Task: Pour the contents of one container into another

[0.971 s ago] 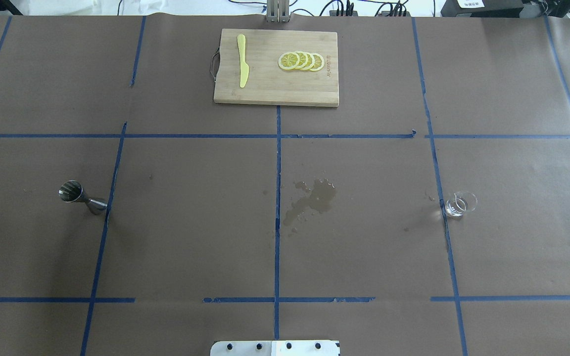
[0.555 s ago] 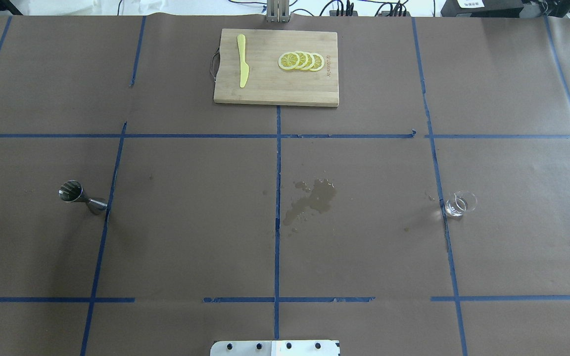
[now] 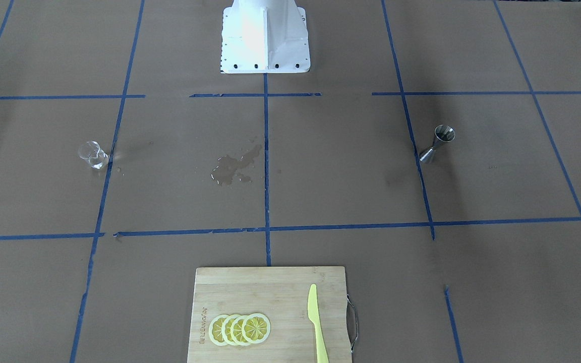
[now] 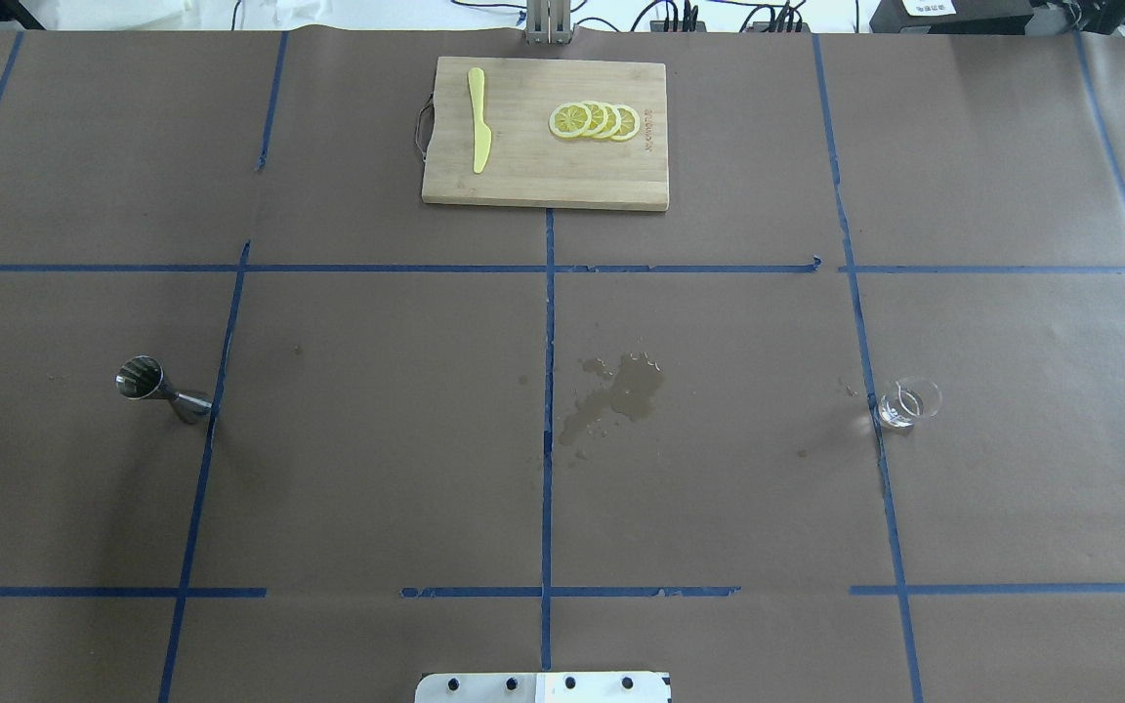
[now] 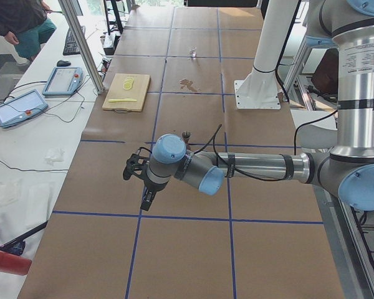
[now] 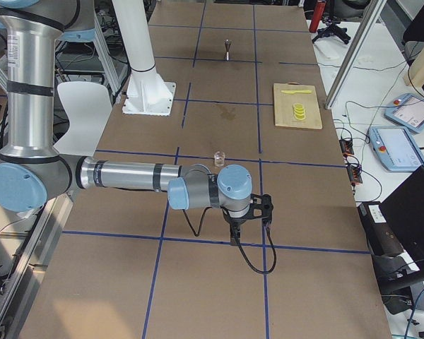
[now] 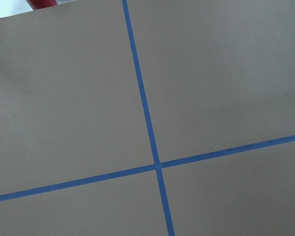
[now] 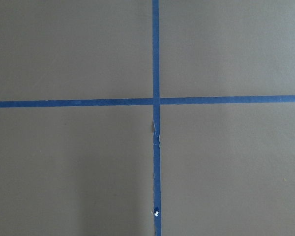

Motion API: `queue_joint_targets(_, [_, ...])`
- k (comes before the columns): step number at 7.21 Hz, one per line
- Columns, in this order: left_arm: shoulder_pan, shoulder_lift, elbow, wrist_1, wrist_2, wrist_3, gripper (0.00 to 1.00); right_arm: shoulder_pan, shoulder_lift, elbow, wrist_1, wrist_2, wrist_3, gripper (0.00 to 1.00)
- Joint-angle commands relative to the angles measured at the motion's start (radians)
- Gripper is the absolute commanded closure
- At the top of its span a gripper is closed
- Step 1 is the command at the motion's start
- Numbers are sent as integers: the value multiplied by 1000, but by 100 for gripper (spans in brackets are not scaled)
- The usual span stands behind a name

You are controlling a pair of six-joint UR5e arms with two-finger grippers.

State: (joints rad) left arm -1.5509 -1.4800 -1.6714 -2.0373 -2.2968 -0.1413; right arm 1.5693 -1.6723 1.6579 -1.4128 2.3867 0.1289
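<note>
The clear glass cup (image 4: 904,402) stands upright on the table's right side, also seen in the front-facing view (image 3: 92,154) and in the right view (image 6: 220,159). On the left side stands the steel jigger (image 4: 160,389) (image 3: 437,143), small behind the near arm in the left view (image 5: 187,134). My left gripper (image 5: 144,200) hangs over bare paper, short of the jigger. My right gripper (image 6: 249,224) hangs short of the cup. Both show only in the side views, and both are open. Both wrist views hold brown paper and blue tape, with a bit of something red and a white surface at the top left of the left one.
A wooden cutting board (image 4: 543,176) lies at the far centre with a yellow knife (image 4: 478,122) and lemon slices (image 4: 595,120). A wet spill (image 4: 621,392) marks the paper mid-table. A person (image 5: 19,22) stands beyond the table's far corner.
</note>
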Motion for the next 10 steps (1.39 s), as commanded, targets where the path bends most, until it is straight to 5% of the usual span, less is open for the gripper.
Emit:
queue_joint_targets(1, [0,1,-7,9,-6,-10,0,0,-3,2,-1,16,0,0])
queue_joint_targets(4, [2,-15,-39,183,-3,3,0,0,-12,8,-2,16,0,0])
queue_joint_targets(6, [-3,-20,-54,365,-4,217,0,0,-12,8,0,16,0,0])
queue_joint_targets(10, [-5,-31,-30,402,-4,283,0,0,-14,0,2,14,0,0])
